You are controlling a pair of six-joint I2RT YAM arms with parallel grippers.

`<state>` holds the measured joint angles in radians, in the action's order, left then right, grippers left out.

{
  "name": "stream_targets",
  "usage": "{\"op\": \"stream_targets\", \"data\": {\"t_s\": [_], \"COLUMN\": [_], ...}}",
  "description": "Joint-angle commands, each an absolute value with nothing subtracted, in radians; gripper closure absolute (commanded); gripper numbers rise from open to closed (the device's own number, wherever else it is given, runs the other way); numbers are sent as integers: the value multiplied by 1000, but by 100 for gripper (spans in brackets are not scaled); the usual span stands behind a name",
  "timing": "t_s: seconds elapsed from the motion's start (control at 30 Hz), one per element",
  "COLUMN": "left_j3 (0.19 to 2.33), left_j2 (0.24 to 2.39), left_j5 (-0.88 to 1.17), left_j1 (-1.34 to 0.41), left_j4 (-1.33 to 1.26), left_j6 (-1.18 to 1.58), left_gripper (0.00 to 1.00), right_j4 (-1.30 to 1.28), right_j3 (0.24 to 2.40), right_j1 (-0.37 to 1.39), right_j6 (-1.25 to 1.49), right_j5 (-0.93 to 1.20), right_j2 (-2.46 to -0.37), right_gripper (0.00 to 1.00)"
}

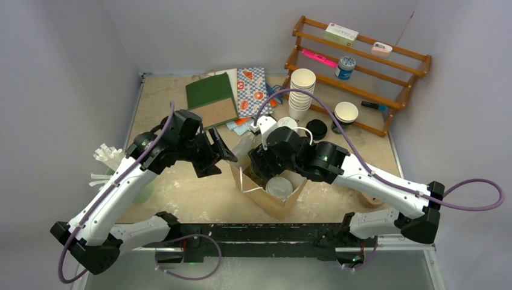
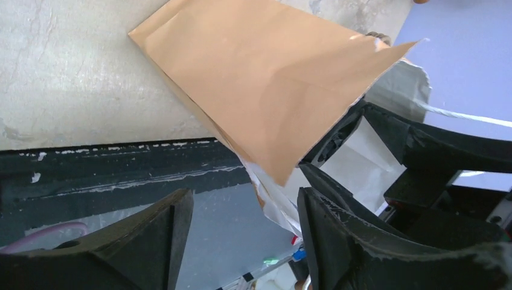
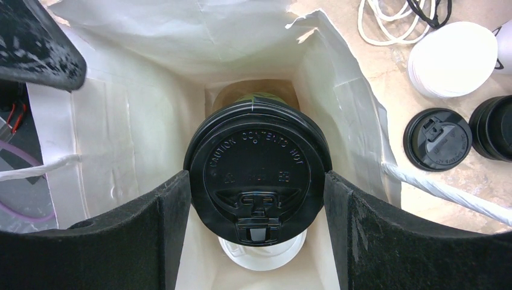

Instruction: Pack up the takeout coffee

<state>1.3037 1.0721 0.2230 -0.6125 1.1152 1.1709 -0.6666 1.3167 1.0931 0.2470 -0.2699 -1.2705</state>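
A brown paper bag [image 1: 275, 202] with a white lining [image 3: 145, 121] stands open at the table's near middle. My right gripper [image 3: 256, 176] reaches down into it, shut on a black-lidded takeout cup [image 3: 258, 160], with a finger against each side of the lid. Below that cup, a white-lidded cup [image 3: 265, 254] sits at the bag's bottom and also shows from above [image 1: 279, 186]. My left gripper [image 2: 243, 199] is open at the bag's left rim [image 2: 265, 78]. The torn paper edge hangs between its jaws close to the right finger [image 2: 326, 229], not pinched.
Behind the bag lie a loose black lid [image 3: 437, 139], a white lid [image 3: 454, 59], a tall stack of white cups [image 1: 300, 90], a dark lidless cup [image 1: 345, 113] and a wooden rack [image 1: 362, 66]. Notebooks [image 1: 211, 99] lie at the back left, plastic forks [image 1: 107, 156] at the left edge.
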Motion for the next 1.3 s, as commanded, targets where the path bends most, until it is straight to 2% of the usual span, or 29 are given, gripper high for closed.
{"op": "stream_targets", "data": {"t_s": [0.0,0.13,0.23,0.27,0.37,0.43,0.77,0.9,1.27], "left_j3": [1272,1271,1243,1234,1229,1237,1238,1279,1402], "left_j2": [1082,1115,1121,1122,1128,1134,1166,1223,1348], "left_j5": [198,186,194,192,189,189,297,360,371], "left_j1": [-640,-647,-648,-649,-649,-649,-649,-649,-649], "left_j4": [1050,1029,984,970,927,904,807,899,1137], "left_j6": [1261,1240,1235,1229,1176,1125,791,751,663], "left_gripper": [36,41,51,57,87,100,100,100,100], "right_j4": [-648,-651,-658,-658,-658,-664,-703,-675,-637], "right_j3": [1345,1358,1366,1364,1365,1378,1415,1390,1353], "right_j1": [1094,1094,1095,1094,1094,1095,1095,1095,1095], "right_j6": [256,259,260,259,248,239,227,215,203], "right_j5": [-295,-290,-286,-284,-281,-283,-314,-323,-332], "right_j2": [-1279,-1290,-1296,-1296,-1305,-1321,-1367,-1369,-1417], "right_gripper": [55,55,55,56,56,56,57,56,56]}}
